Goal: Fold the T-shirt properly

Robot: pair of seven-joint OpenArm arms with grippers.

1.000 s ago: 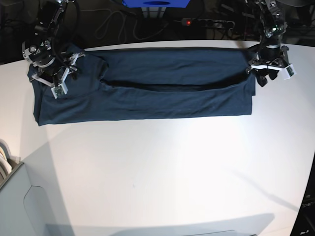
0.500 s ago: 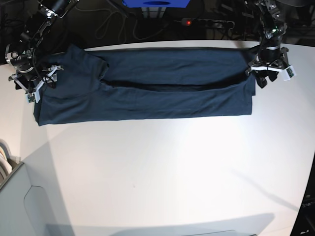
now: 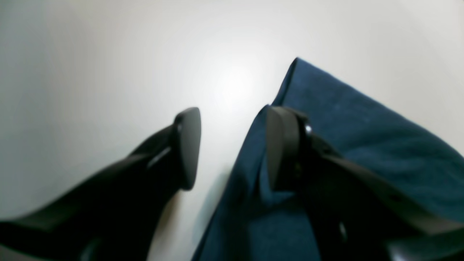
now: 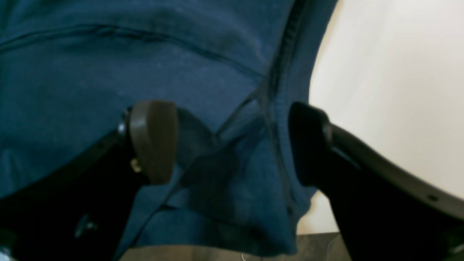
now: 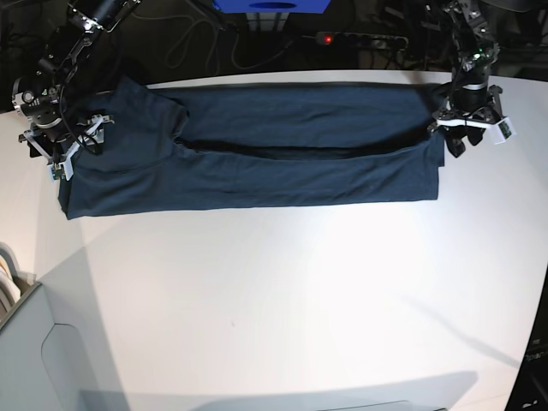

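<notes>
We see the T-shirt (image 5: 257, 158) lying folded lengthwise as a long band across the upper part of the white surface (image 5: 282, 308). Our left gripper (image 5: 469, 128) hangs at the band's upper-right end, jaws parted, one finger (image 3: 282, 145) above the cloth edge, grasping nothing. Our right gripper (image 5: 62, 141) hovers at the upper-left end, jaws spread wide, released. No writing is readable.

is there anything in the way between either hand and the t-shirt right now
Nothing visible. The right hand hangs open directly over the T-shirt at its sleeve-end edge, and the left hand straddles the opposite edge, one finger over the cloth. Only bare table lies around the shirt.
</notes>
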